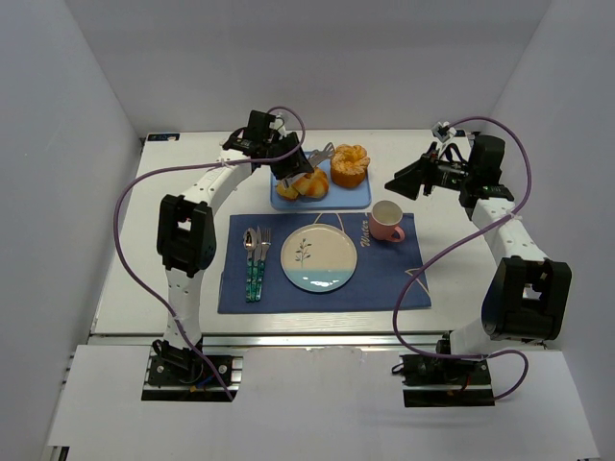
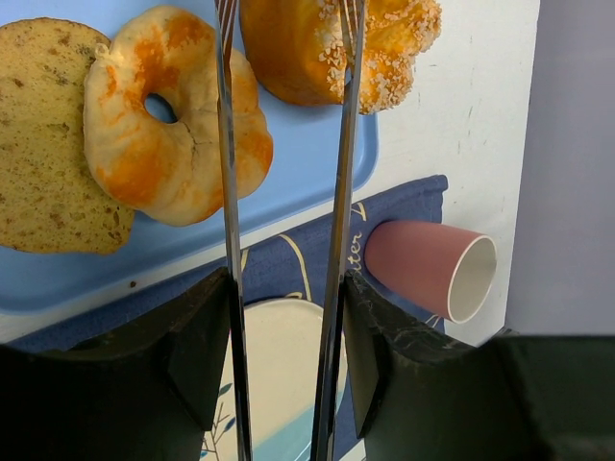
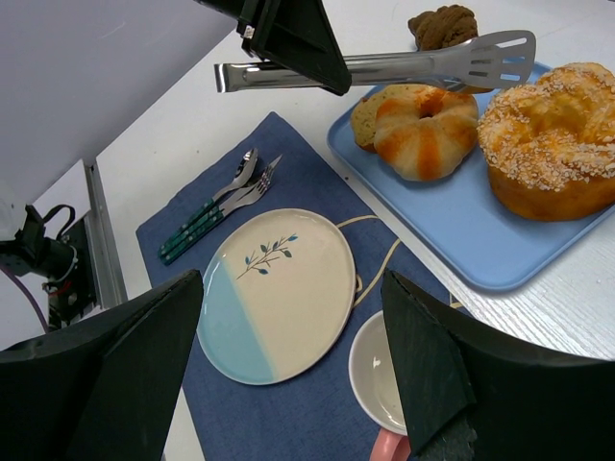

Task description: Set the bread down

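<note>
Left pincer [image 2: 285,327] clenched on tongs [image 2: 229,192]; right pincer [image 3: 293,327] released; dark lump [image 3: 442,24], perhaps pastry, right wrist only

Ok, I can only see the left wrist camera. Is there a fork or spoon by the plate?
Observer: Yes, cutlery lies on the blue mat, left of the plate.
Operator: Where's the other claw?
Observer: The right claw hangs open to the right of the tray, holding nothing.
Operator: Any more food hiding?
Observer: A small dark brown pastry looks to sit on the back of the tray, behind the tongs.
</note>
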